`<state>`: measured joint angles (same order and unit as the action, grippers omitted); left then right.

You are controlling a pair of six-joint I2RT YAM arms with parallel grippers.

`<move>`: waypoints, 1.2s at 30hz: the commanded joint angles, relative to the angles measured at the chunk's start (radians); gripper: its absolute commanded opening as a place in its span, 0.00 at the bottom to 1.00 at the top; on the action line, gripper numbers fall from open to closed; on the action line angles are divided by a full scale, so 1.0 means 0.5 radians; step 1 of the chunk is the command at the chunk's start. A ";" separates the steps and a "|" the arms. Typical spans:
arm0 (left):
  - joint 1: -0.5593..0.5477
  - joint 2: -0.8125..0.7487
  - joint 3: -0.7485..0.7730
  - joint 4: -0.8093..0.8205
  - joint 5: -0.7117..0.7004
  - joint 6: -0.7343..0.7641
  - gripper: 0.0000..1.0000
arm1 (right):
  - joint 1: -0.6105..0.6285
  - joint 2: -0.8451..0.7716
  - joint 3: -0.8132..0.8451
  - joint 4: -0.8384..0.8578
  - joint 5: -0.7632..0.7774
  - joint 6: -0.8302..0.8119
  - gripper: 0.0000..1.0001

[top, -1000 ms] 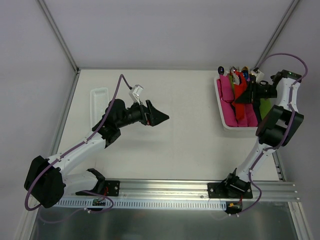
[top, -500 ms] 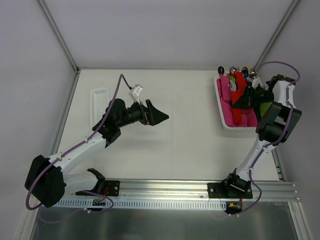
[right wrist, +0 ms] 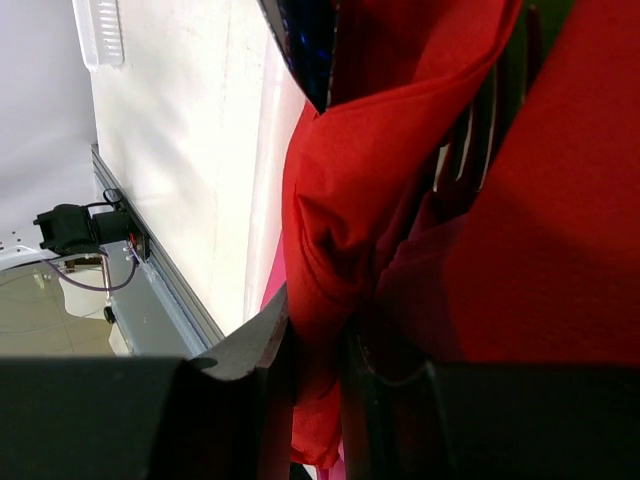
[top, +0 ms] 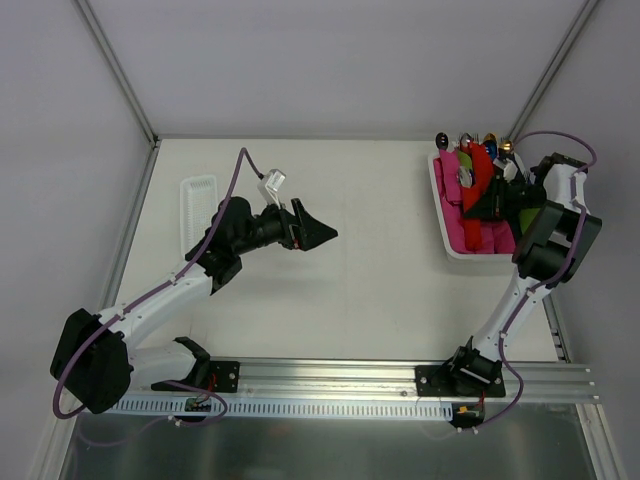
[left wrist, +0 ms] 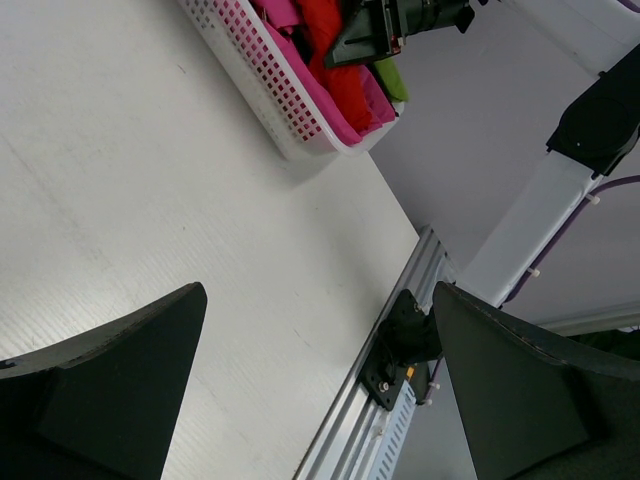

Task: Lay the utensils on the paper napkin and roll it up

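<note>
grips the paper napkin (right wrist: 400, 150) with the right end effector (right wrist: 315, 350), narrow on a red fold, inside the white basket (top: 440, 215) at the worktop's (top: 380, 280) far right. shows metal utensil (right wrist: 483, 130) tines among the folds. holds the left end effector (left wrist: 315, 390) wide over mid worktop, well apart.

Several napkins (top: 477, 182), one basket (top: 440, 222), one tray (top: 197, 210), perhaps one fork (right wrist: 483, 125).

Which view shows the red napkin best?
Right wrist: the red napkin fills about the right half of the frame, pinched in the right tool. Top external shows only a small red strip over the basket; left wrist a distant red patch inside it.
</note>
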<state>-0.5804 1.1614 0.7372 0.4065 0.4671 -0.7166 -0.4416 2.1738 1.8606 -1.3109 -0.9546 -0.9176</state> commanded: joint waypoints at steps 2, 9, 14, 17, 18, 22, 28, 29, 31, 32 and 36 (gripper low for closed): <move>0.026 -0.010 0.017 0.055 0.032 -0.009 0.99 | -0.025 0.012 0.006 -0.238 0.240 -0.006 0.06; 0.029 -0.022 0.014 0.040 0.026 -0.009 0.99 | -0.025 0.000 0.046 -0.191 0.424 0.031 0.34; 0.035 -0.037 0.001 0.037 0.020 -0.012 0.99 | -0.025 -0.074 0.071 -0.188 0.535 0.025 0.44; 0.032 -0.046 -0.002 0.031 0.014 -0.012 0.99 | -0.025 -0.123 0.110 -0.191 0.584 0.022 0.46; 0.035 -0.046 -0.005 0.028 0.008 -0.012 0.99 | -0.022 -0.135 0.120 -0.191 0.596 0.022 0.48; 0.038 -0.053 -0.002 0.003 -0.005 0.000 0.99 | -0.022 -0.194 0.172 -0.198 0.630 0.034 0.53; 0.035 -0.068 0.020 -0.086 -0.044 0.022 0.99 | -0.019 -0.283 0.224 -0.198 0.713 0.050 0.58; 0.038 -0.068 0.020 -0.095 -0.045 0.028 0.99 | -0.016 -0.295 0.227 -0.195 0.752 0.050 0.58; 0.035 -0.077 0.020 -0.122 -0.063 0.034 0.99 | -0.019 -0.316 0.255 -0.195 0.795 0.065 0.58; 0.038 -0.077 0.023 -0.132 -0.072 0.034 0.99 | -0.019 -0.322 0.261 -0.191 0.826 0.074 0.58; 0.041 -0.092 0.087 -0.352 -0.225 0.071 0.99 | -0.034 -0.375 0.325 -0.191 0.878 0.090 0.59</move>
<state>-0.5739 1.1473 0.7383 0.3099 0.4259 -0.7113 -0.4438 2.0617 1.9659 -1.3415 -0.5728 -0.8783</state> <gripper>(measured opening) 0.987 0.582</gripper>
